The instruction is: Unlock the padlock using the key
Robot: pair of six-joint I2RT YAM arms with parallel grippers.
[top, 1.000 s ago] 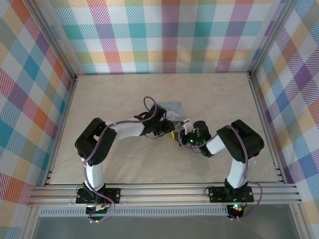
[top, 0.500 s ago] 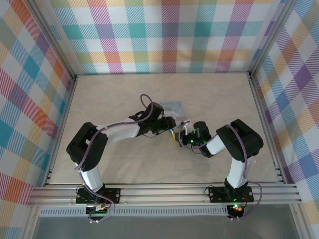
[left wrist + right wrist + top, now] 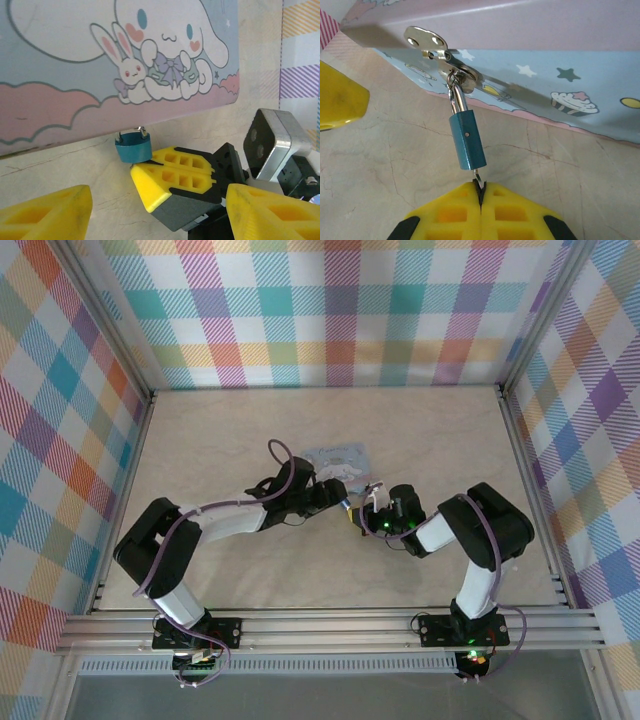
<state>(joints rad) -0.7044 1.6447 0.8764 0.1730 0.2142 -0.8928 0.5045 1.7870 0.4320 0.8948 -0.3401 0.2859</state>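
Near the middle of the table (image 3: 200, 440), both arms meet at the front edge of a light-blue cartoon box (image 3: 335, 455). From above, the left arm (image 3: 230, 515) folds back at its elbow and lies low, its forearm stretched rightward, and the left gripper (image 3: 342, 502) stops just short of the box. The right arm (image 3: 490, 540) rises from its base, bends at the elbow and reaches leftward, bringing the right gripper (image 3: 480, 192) nose to nose with the left one.

The left claw stands wide: in the left wrist view its two yellow fingers (image 3: 45, 215) sit far apart at the bottom corners and touch nothing. The right claw is pinched tight, its two yellow pads pressed flat together on the key (image 3: 478, 178). Just a sliver of silver metal pokes out from between them, and the key's head is hidden.

That silver tip meets the bottom end of the padlock (image 3: 467, 142), a small teal block. Its silver shackle (image 3: 456, 100) is looped through the metal hasp (image 3: 440, 52) on the box's front edge. The padlock slants away from the box toward the right gripper, and whether its body rests on the table cannot be told.

Counted: two arms, two grippers, one box, one hasp, one padlock, one key.
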